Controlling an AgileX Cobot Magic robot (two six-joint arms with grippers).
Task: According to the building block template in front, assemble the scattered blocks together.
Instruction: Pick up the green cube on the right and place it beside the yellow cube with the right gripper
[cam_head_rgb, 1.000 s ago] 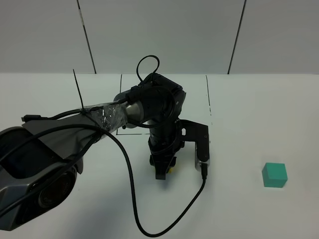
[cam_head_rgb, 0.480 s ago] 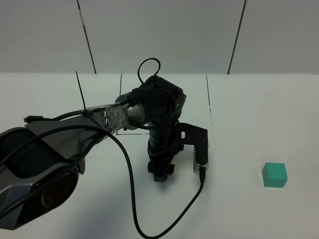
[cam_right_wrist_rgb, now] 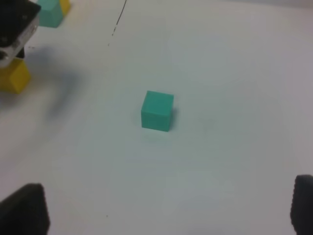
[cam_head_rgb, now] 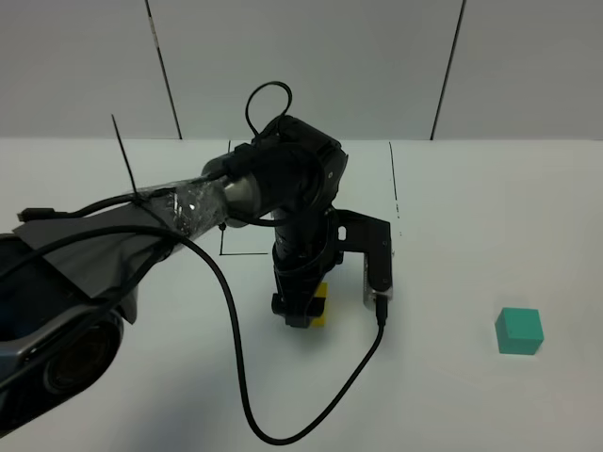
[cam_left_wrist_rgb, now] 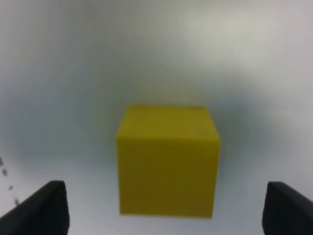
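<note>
Now letting go of the yellow cube (cam_left_wrist_rgb: 167, 161) with the left gripper (cam_head_rgb: 301, 315), after pinching it shut a second ago, and shifting slightly higher in the high view. Standing released, with the black fingertips (cam_left_wrist_rgb: 49, 208) spreading wide to either side of the cube and touching neither face. Leaving that cube sitting flat on the white table (cam_head_rgb: 471, 235), nearer the camera than the thin black outline (cam_head_rgb: 226, 252) and partly hiding under the left arm in the high view. Hovering close above it, pointing downward. Holding the right gripper (cam_right_wrist_rgb: 164, 215) released too, with its fingertips standing far apart and gripping nothing. Looking down on the teal cube (cam_right_wrist_rgb: 157, 111), lying alone on the table, well apart from the yellow one and off toward the right side. Showing the building block template (cam_right_wrist_rgb: 51, 13), a teal and a yellow block touching, only at the edge of the right wrist view, near the left arm; being hidden behind that arm in the high view.
</note>
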